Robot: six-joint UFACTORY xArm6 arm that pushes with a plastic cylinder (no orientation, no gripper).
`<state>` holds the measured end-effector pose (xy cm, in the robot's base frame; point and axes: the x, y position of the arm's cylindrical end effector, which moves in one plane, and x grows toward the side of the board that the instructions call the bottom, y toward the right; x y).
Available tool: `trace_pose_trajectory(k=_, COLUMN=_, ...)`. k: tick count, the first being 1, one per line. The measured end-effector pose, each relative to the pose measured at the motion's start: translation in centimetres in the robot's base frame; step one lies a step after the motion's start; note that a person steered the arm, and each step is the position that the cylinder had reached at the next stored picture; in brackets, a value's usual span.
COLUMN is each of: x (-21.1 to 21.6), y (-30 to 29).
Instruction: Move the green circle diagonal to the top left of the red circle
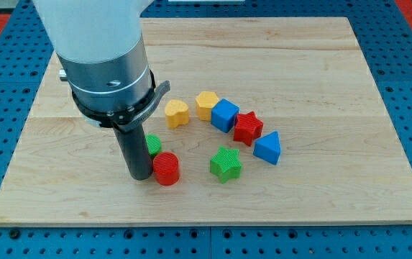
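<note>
The red circle [167,168] lies on the wooden board [321,86], left of the middle. The green circle [153,144] sits just above and left of it, touching it, half hidden behind my rod. My tip [139,175] rests on the board right next to the red circle's left side and below the green circle.
A yellow heart [177,113], a yellow block [206,104], a blue cube [225,115], a red star [248,128] and a blue triangle [267,148] form an arc to the right. A green star [226,164] lies right of the red circle.
</note>
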<state>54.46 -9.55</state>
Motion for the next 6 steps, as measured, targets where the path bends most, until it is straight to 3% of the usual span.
trace_pose_trajectory(k=6, x=-6.1, y=5.5)
